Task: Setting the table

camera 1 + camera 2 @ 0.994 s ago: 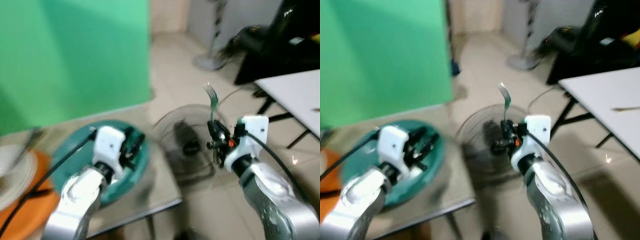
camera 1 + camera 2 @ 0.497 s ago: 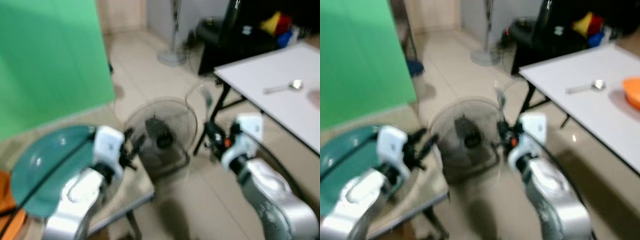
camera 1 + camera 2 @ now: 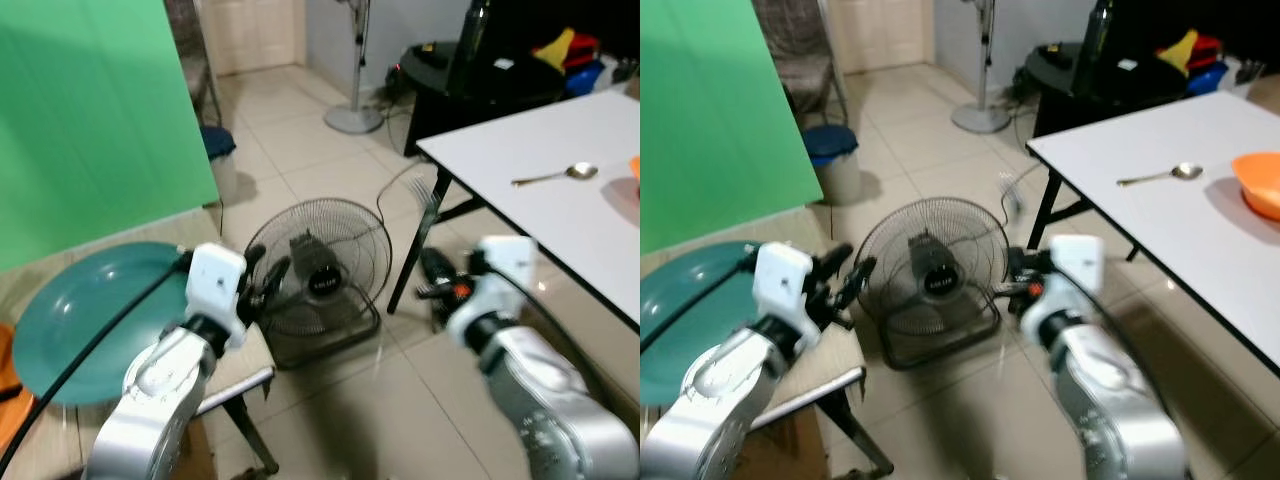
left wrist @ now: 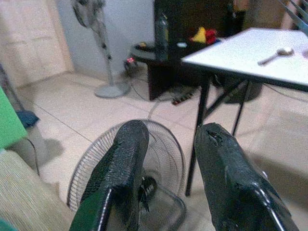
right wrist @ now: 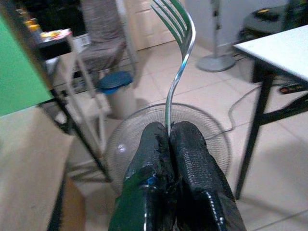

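The right hand [image 5: 169, 144] pinches a fork [image 5: 177, 62] low on its handle, tines up, held above the floor near the fan [image 3: 318, 275]. The fork looks light, stiff and slick, so a grip near the handle's middle would likely steady it. The left hand [image 4: 168, 159] is spread, holding nothing. The white desk [image 3: 1140, 215] carries 1 spoon [image 3: 1160, 175] and an orange bowl [image 3: 1260, 185].

Right gripper [image 5: 169, 139] fingers pinched together; left gripper [image 4: 168, 159] fingers apart.

Even, soft indoor light throughout; the head views are slightly motion-blurred, the wrist views sharper.
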